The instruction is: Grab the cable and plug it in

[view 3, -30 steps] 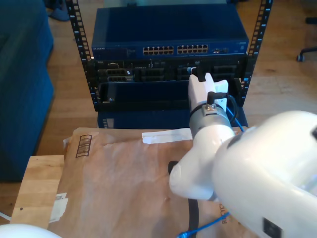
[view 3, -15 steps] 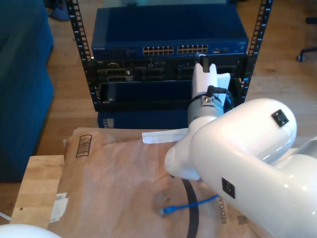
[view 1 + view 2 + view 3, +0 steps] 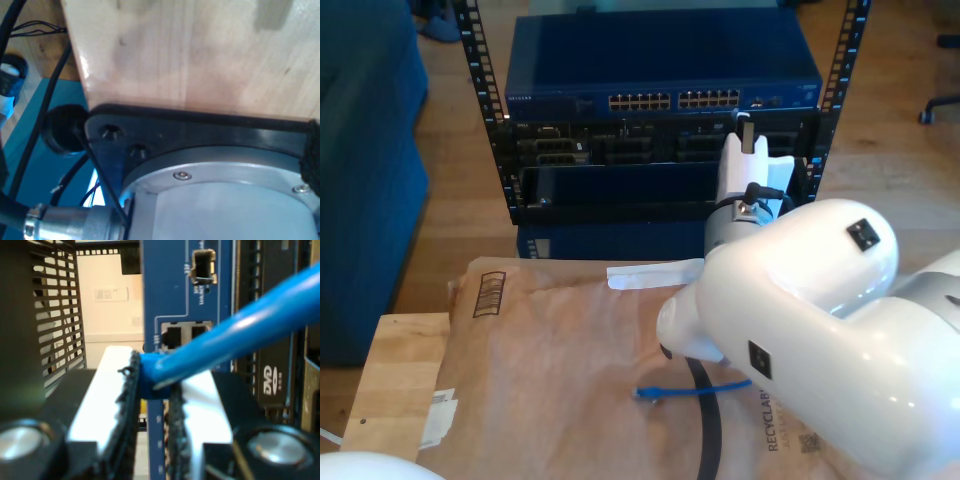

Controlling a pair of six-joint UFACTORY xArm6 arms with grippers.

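While my second gripper (image 3: 152,405) pinches the cable (image 3: 235,337) between its pads right at the switch (image 3: 660,62) face, the plug is hidden; my first gripper's fingers can't be made out behind its mount.
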